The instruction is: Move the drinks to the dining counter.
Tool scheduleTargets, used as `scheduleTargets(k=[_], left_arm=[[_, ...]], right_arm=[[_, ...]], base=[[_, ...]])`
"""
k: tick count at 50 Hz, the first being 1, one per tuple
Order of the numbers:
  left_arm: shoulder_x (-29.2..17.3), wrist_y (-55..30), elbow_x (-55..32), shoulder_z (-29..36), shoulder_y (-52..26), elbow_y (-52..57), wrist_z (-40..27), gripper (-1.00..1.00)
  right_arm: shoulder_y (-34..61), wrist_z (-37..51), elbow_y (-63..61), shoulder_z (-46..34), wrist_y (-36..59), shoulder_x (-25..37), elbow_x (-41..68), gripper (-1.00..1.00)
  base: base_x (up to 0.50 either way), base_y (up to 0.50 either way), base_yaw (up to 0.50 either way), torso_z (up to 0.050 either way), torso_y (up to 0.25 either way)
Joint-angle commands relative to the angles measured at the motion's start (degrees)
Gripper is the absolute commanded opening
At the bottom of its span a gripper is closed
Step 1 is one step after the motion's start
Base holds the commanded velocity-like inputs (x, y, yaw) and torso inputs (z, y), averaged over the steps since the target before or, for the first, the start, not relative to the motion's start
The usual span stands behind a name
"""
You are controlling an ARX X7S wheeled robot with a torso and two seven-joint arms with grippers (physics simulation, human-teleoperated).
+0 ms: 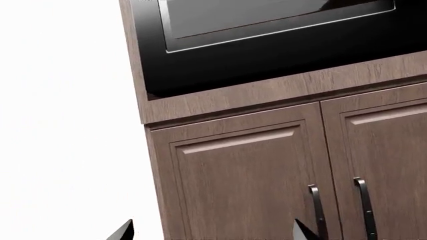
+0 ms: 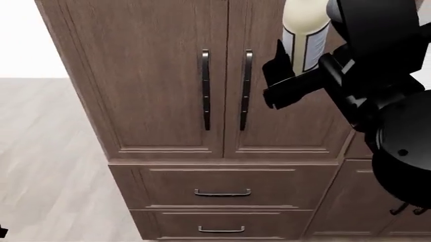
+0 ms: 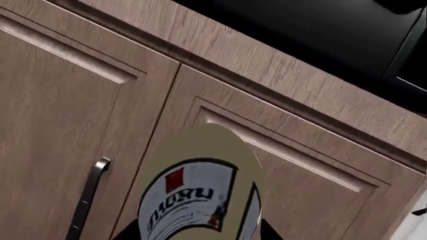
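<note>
Brown wood-grain cabinet (image 2: pixel 168 75) fills the head view: two tall doors with paired dark vertical handles (image 2: pixel 205 89), two drawers (image 2: pixel 222 186) below, pale plank floor (image 2: pixel 40 151) to one side. No dining counter appears in any view, so the destination lies out of frame.

Right claw (image 2: pixel 296 75): closed on the tall cream bottle (image 2: pixel 304 30), gripping it across the white label, with the bottle's body rising above the fingers. Held high and clear of the cabinet front, the bottle stands roughly upright (a sensible carrying pose, since it keeps the load steady while the base moves). In the right wrist view the same bottle (image 3: pixel 200 195) fills the lower centre, its printed label turned toward the camera, with the cabinet doors and a black oven (image 3: pixel 320 30) behind.

Left claw (image 1: pixel 210 232): only two dark fingertips (image 1: pixel 123 231) show at the frame edge of the left wrist view, standing well apart with nothing between them; it is open and empty. Beyond them lie the lower doors and the black oven face (image 1: pixel 267 30) set into the cabinet.

Judged stage: transport under way, one drink in hand. The other two bottles are not visible.
</note>
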Motion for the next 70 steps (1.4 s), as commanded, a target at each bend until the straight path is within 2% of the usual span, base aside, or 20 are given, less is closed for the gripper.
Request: scheduleTargets(k=[1,70], left_arm=[[0.0,0.3,-0.1,-0.3,0.2,0.0,0.0,1.0],[-0.7,0.9,-0.2,0.4,-0.8,0.0,0.0,1.0]], right_arm=[[0.6,-0.6,0.0,1.0,2.2,-0.3,-1.1,-1.0],[-1.4,-1.7,0.8,3.2,3.7,-0.9,-1.3,-1.0]], base=[[0.03,0.5,0.0,0.0,0.0],[0.06,0.5,0.0,0.0,0.001]])
